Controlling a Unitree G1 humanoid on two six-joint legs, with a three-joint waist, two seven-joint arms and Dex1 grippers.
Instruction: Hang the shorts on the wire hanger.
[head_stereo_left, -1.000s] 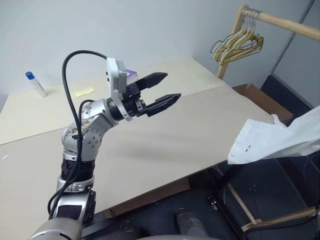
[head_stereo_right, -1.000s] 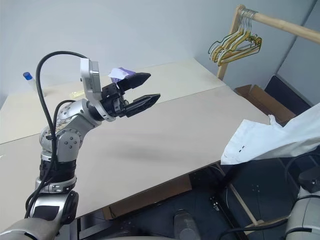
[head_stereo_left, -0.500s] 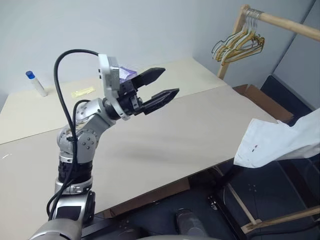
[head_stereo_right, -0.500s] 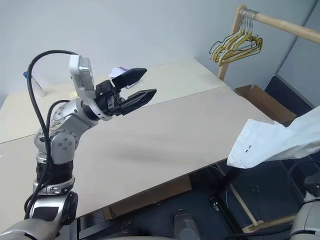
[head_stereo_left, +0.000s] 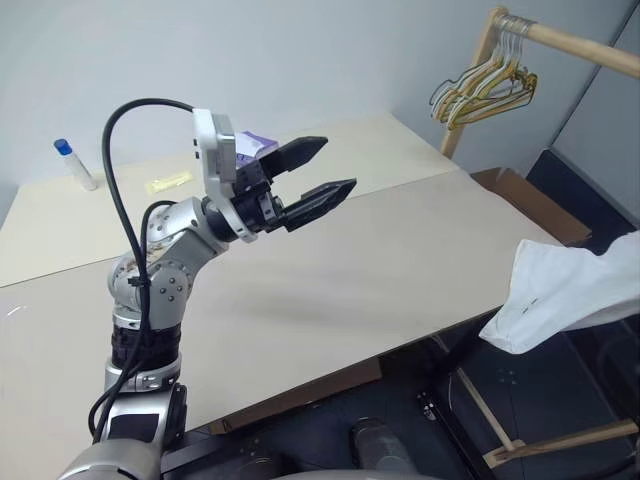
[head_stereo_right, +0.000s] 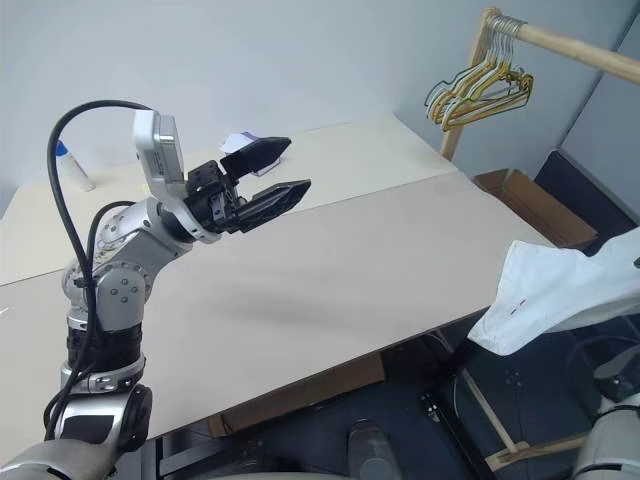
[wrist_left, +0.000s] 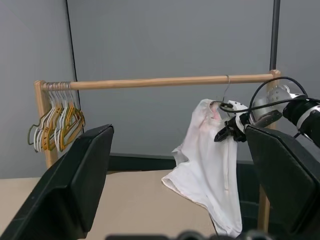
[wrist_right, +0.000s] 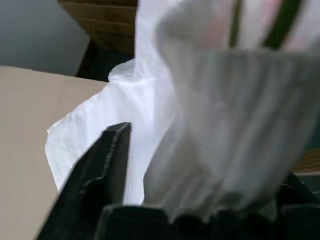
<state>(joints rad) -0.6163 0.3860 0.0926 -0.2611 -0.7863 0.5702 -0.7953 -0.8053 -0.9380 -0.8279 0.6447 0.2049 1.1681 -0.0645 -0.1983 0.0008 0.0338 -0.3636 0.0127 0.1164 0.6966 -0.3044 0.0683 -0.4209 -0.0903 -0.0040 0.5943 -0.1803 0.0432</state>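
From the left wrist, shorts (wrist_left: 205, 165) hang on wire hanger (wrist_left: 226, 102).

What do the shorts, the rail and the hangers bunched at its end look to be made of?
The shorts: thin white cloth, matte, hanging in soft folds. The rail: pale wood, probably, with a smooth rounded surface. The bunched hangers: thin wire, likely metal, some gold and some pale, slightly glossy.
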